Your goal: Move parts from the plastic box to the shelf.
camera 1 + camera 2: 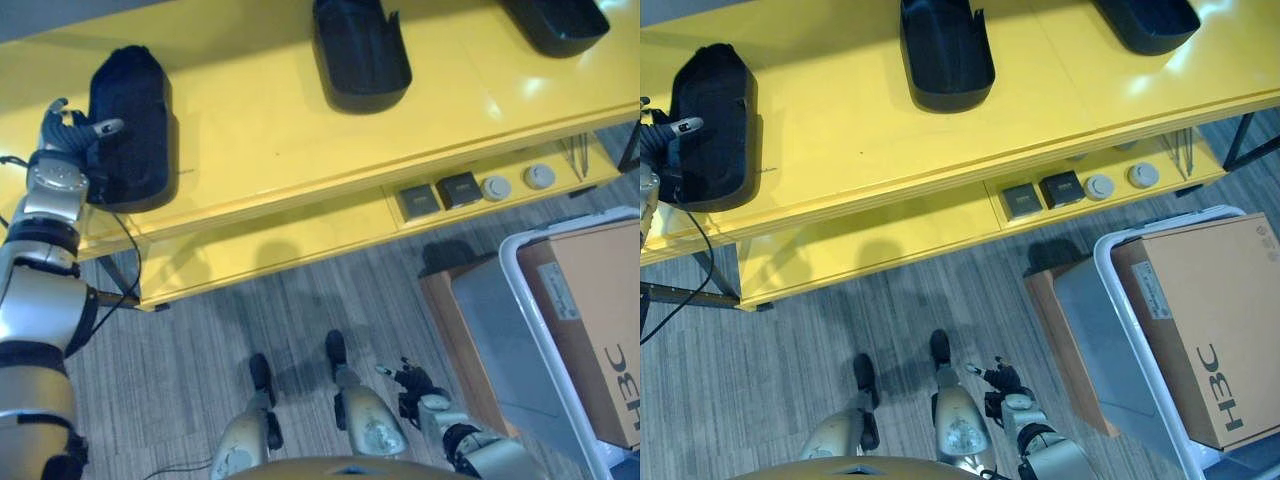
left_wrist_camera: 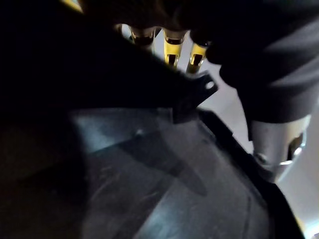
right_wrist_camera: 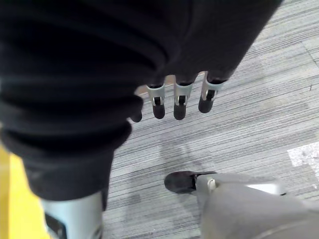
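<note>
A black moulded part (image 1: 135,125) lies on the top board of the yellow shelf (image 1: 270,130), at its left end. My left hand (image 1: 70,125) is at that part's left edge, thumb laid over the rim and fingers on the outer side. In the left wrist view the fingers (image 2: 172,47) pass behind the part's wall (image 2: 149,169) and the thumb (image 2: 279,144) stands on its other side. My right hand (image 1: 415,382) hangs low over the floor, its fingers (image 3: 179,99) relaxed and holding nothing. The white-rimmed plastic box (image 1: 520,290) stands on the floor at the right.
Two more black parts (image 1: 360,50) (image 1: 560,20) rest further right on the shelf top. Small square and round items (image 1: 440,192) sit on the lower board. A cardboard box (image 1: 590,320) lies in the plastic box, and a brown carton (image 1: 445,320) stands beside it.
</note>
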Tool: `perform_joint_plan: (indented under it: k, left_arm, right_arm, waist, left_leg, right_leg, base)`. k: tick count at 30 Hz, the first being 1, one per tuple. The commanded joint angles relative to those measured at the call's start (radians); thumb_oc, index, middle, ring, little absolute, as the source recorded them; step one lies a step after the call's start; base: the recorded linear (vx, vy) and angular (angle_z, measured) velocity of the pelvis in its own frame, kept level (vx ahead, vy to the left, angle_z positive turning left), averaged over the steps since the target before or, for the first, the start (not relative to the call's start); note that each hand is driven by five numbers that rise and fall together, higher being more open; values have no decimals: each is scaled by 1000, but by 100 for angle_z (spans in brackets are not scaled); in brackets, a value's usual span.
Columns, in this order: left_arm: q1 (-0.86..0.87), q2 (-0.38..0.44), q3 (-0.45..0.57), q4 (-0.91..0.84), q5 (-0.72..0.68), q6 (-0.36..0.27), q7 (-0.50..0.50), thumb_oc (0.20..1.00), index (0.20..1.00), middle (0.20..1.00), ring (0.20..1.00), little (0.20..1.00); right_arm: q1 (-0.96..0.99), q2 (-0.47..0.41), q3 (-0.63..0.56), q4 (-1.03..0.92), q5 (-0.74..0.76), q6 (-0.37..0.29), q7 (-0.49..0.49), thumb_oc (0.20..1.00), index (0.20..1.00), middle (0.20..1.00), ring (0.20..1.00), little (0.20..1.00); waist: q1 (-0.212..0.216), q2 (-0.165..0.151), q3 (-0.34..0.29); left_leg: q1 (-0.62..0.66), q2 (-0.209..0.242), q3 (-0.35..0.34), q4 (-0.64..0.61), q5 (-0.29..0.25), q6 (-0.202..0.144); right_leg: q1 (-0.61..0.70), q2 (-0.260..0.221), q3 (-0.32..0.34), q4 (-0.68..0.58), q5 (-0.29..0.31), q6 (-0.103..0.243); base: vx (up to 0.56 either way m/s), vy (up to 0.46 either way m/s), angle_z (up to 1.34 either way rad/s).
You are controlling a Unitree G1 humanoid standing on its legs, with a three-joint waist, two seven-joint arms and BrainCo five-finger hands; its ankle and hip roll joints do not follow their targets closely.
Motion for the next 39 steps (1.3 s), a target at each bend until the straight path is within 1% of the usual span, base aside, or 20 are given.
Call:
perform_joint_plan:
  k: [1,4,5,7,9,10,11,12,13,14,15,16,17,19,21,22,26,28,34,39]
  left_arm:
    - [-96,22,33,56,-69,-24,46,1000,1000,1000,1000,1000]
    - [-79,36,33,48,-51,-21,43,1000,1000,1000,1000,1000]
    - [-51,57,39,41,-48,-21,23,1000,1000,1000,1000,1000]
    - [-32,67,45,30,-47,-23,12,1000,1000,1000,1000,1000]
    - [-8,74,45,-13,-28,-29,25,1000,1000,1000,1000,1000]
    - [38,72,70,-115,-35,-57,46,1000,1000,1000,1000,1000]
    - [166,68,142,-311,-80,-98,75,1000,1000,1000,1000,1000]
    - [287,68,187,-471,-64,-119,85,1000,1000,1000,1000,1000]
    - [399,74,228,-626,-49,-149,85,479,479,479,479,479]
    - [539,49,306,-767,-52,-178,86,200,200,200,200,200]
    - [732,-44,395,-956,-62,-207,67,200,200,200,200,200]
    - [804,-81,417,-1035,-35,-219,53,200,200,200,200,200]
    - [812,-83,422,-1042,-33,-216,53,200,200,200,200,200]
    - [903,-188,433,-1141,-5,-223,38,200,200,200,200,200]
    - [958,-254,442,-1213,10,-229,24,200,200,200,200,200]
    - [1015,-293,440,-1293,18,-230,-12,200,200,200,200,200]
    - [1113,-338,411,-1391,37,-233,-52,200,200,200,200,200]
    - [1133,-333,409,-1401,53,-227,-52,200,200,200,200,200]
    - [1153,-323,360,-1360,68,-211,-67,200,200,200,200,200]
    - [1124,-326,374,-1289,115,-199,-22,200,200,200,200,200]
  right_arm:
    - [19,-7,-8,56,12,17,7,1000,1000,1000,1000,1000]
    - [34,-13,-18,53,5,20,12,1000,1000,1000,1000,1000]
    - [53,-21,-30,48,6,23,24,1000,1000,1000,1000,1000]
    - [64,-27,-47,49,14,25,26,1000,1000,1000,1000,1000]
    - [74,-32,-70,55,25,26,26,1000,1000,1000,1000,1000]
    - [82,-27,-91,62,32,23,24,1000,1000,1000,1000,1000]
    - [95,-29,-106,53,34,22,22,1000,1000,1000,1000,1000]
    - [108,-28,-119,44,29,19,22,1000,1000,1000,1000,1000]
    - [122,-24,-140,34,24,15,23,1000,1000,1000,1000,1000]
    - [150,-19,-162,29,14,15,31,1000,1000,1000,1000,1000]
    - [187,-6,-178,27,-7,19,42,1000,1000,1000,1000,1000]
    - [210,3,-182,29,-24,21,49,1000,1000,1000,1000,1000]
    - [212,1,-179,29,-25,21,49,1000,1000,1000,1000,1000]
    - [239,15,-186,49,-55,25,56,1000,1000,1000,1000,1000]
    - [252,26,-209,67,-53,24,49,1000,1000,1000,1000,1000]
    - [256,31,-225,79,-49,20,45,1000,1000,1000,1000,1000]
    - [249,45,-201,83,-74,14,40,1000,1000,1000,1000,1000]
    - [244,47,-201,81,-71,11,37,1000,1000,1000,1000,1000]
    - [228,46,-175,37,-81,4,27,1000,1000,1000,1000,1000]
    - [243,34,-179,8,-74,-1,14,1000,1000,1000,1000,1000]
  waist:
    - [13,25,-58]
    - [15,26,-88]
    - [15,25,-117]
    - [14,27,-133]
    - [16,28,-157]
    - [21,25,-169]
    - [27,23,-175]
    - [34,18,-181]
    - [43,10,-185]
    - [51,0,-190]
    - [54,-12,-196]
    - [55,-19,-200]
    - [53,-18,-202]
    - [56,-33,-210]
    - [56,-41,-211]
    - [60,-45,-210]
    - [75,-54,-202]
    - [78,-54,-200]
    - [76,-52,-195]
    - [63,-49,-184]
  left_leg:
    - [68,74,-16,-6,-48,-57]
    - [105,72,-9,-6,-61,-54]
    - [133,71,-5,-6,-73,-53]
    - [150,70,-5,-6,-78,-51]
    - [178,68,-2,-6,-88,-48]
    - [190,66,-4,-6,-93,-46]
    - [207,64,-7,-6,-99,-44]
    - [217,62,-10,-6,-103,-42]
    - [225,62,-12,-6,-107,-40]
    - [238,61,-12,-6,-113,-38]
    - [255,60,-14,-3,-122,-34]
    - [263,59,-16,-2,-127,-32]
    - [264,59,-16,-2,-128,-32]
    - [275,58,-20,0,-138,-28]
    - [279,56,-24,2,-143,-23]
    - [279,54,-28,5,-148,-18]
    - [270,50,-33,18,-156,-9]
    - [268,49,-33,23,-159,-8]
    - [260,47,-25,23,-155,-5]
    - [257,47,-16,6,-147,-7]
  right_leg:
    - [87,-82,-2,-5,-77,111]
    - [122,-85,-5,-5,-86,113]
    - [149,-85,-6,-5,-95,114]
    - [164,-85,-6,-5,-99,115]
    - [190,-89,-8,-5,-104,118]
    - [202,-90,-10,-5,-108,119]
    - [219,-92,-14,-4,-112,119]
    - [228,-94,-16,-1,-118,117]
    - [236,-96,-14,1,-122,117]
    - [247,-98,-16,3,-128,116]
    - [269,-101,-18,6,-137,114]
    - [278,-102,-17,8,-141,114]
    - [279,-102,-17,8,-141,114]
    - [292,-105,-17,13,-152,110]
    - [299,-107,-17,19,-157,107]
    - [301,-110,-18,23,-160,106]
    - [294,-113,-15,32,-160,106]
    - [292,-112,-14,36,-161,105]
    - [277,-113,-5,42,-158,108]
    - [252,-107,8,41,-149,111]
  base:
    - [112,44,2]
    - [88,23,0]
    - [51,21,-2]
    - [77,32,-3]
    - [76,33,-2]
    - [50,26,0]
    - [60,22,1]
    - [41,29,-1]
    - [50,32,-9]
    - [59,45,-10]
    - [68,37,-6]
    - [46,27,4]
    - [38,7,11]
    - [32,1,18]
    - [19,19,17]
    - [-21,25,9]
    - [-5,7,0]
    - [0,0,0]
    - [0,0,0]
    - [0,0,0]
